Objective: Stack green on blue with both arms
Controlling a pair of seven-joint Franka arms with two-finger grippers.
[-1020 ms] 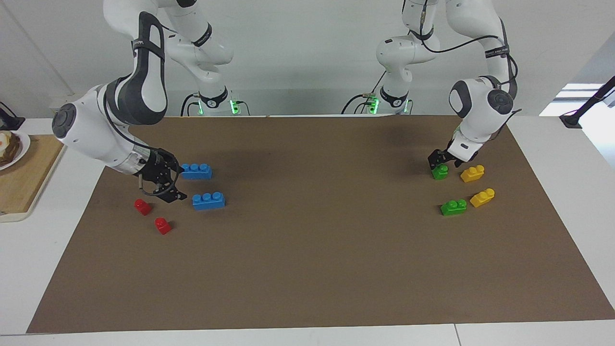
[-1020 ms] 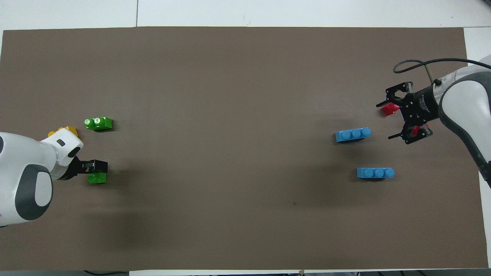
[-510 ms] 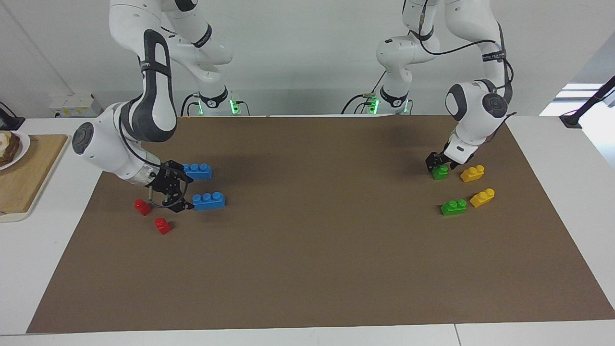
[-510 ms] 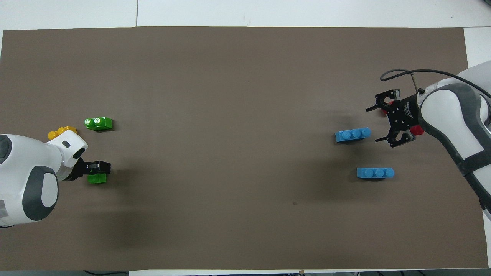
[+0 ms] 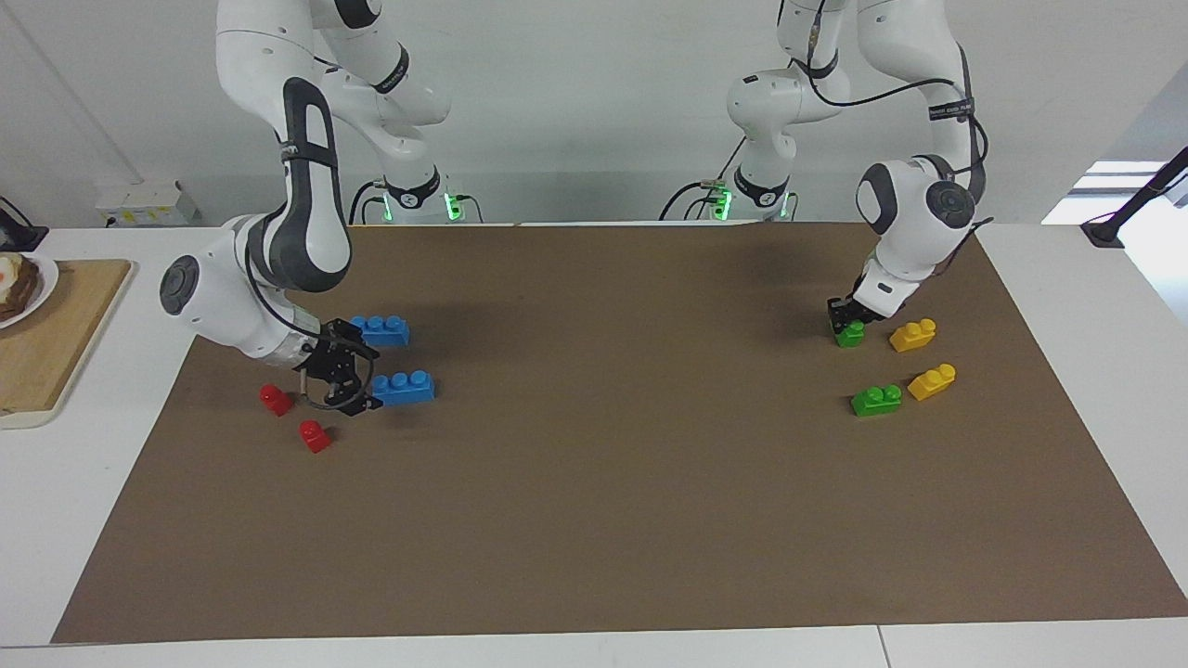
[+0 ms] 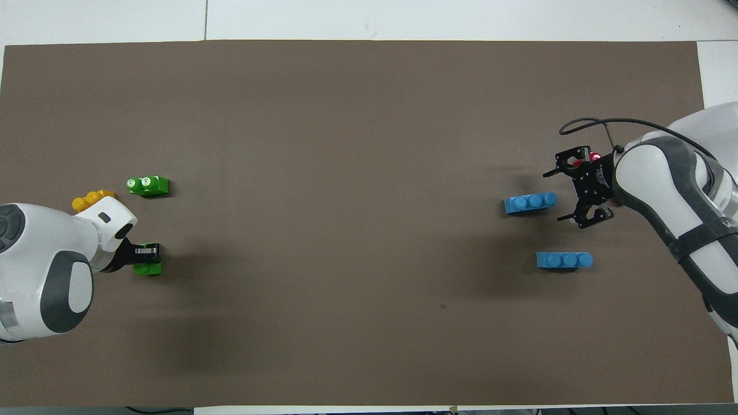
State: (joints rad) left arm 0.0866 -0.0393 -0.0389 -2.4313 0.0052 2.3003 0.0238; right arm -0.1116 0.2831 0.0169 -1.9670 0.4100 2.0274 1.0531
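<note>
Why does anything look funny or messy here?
Nothing stands out. The bricks lie flat on the mat. The left gripper is shut on a green brick; the right gripper is open beside a blue brick.

Two yellow two-stud bricks (image 5: 912, 334) (image 5: 932, 380) and two red one-stud bricks (image 5: 276, 399) (image 5: 315, 435) lie on brown paper (image 5: 613, 520) covering the white surface (image 5: 1095, 306); a wooden board (image 5: 42, 343) sits at its edge.

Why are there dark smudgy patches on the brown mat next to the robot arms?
Those are shadows. In the overhead view, soft dark patches lie on the mat beside the left gripper and near the blue bricks. In the facing view, a faint shadow spreads beside the nearer blue brick, and the window toward the left arm's end glows bright white.
</note>
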